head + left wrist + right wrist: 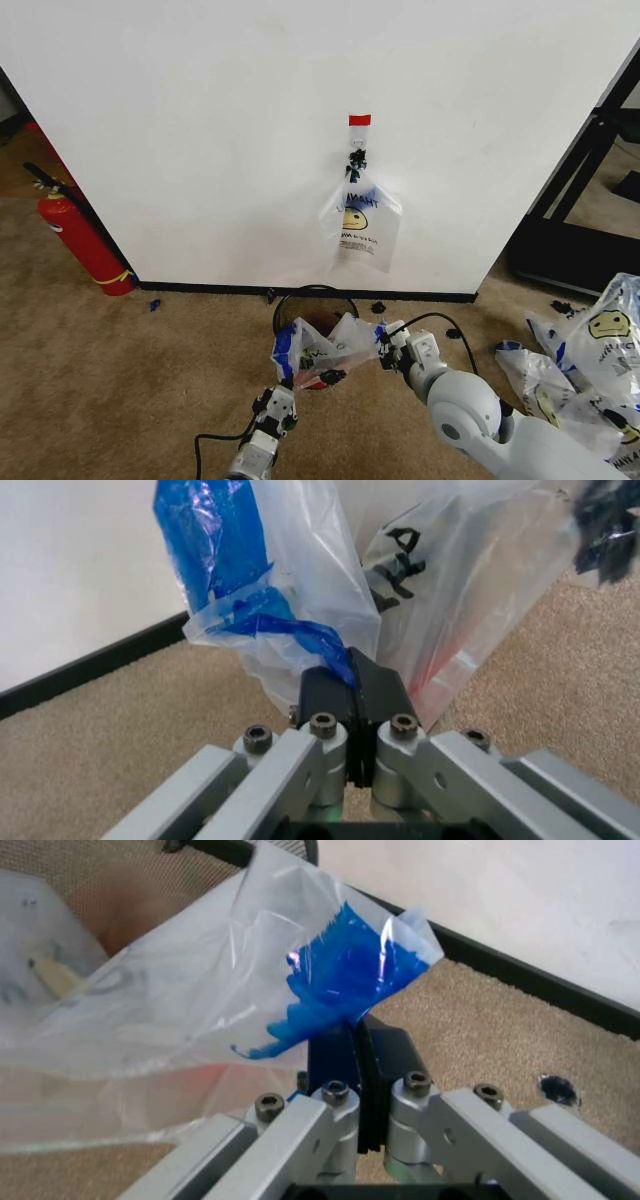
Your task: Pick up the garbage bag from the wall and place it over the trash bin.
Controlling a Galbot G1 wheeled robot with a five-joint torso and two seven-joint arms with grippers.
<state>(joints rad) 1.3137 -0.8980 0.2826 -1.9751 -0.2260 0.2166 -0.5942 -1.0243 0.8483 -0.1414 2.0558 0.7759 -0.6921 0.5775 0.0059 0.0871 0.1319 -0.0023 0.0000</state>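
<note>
The garbage bag (325,350), crinkly translucent plastic with blue handles, is stretched between my two grippers just over the trash bin (312,293), a black wire-mesh basket close to the wall (200,120). My left gripper (287,380) is shut on the bag's blue handle (300,630) at its left edge. My right gripper (384,346) is shut on the other blue handle (345,982) at its right edge. In the right wrist view the bin's mesh (110,885) shows behind the bag (150,1012). The bag hides most of the bin's mouth.
A second smiley bag (360,222) dangles from the black hook (356,158) under a red tape mark (359,120). A red fire extinguisher (85,243) leans at the left. A heap of like bags (590,370) lies on the carpet at the right, near a black frame (585,170).
</note>
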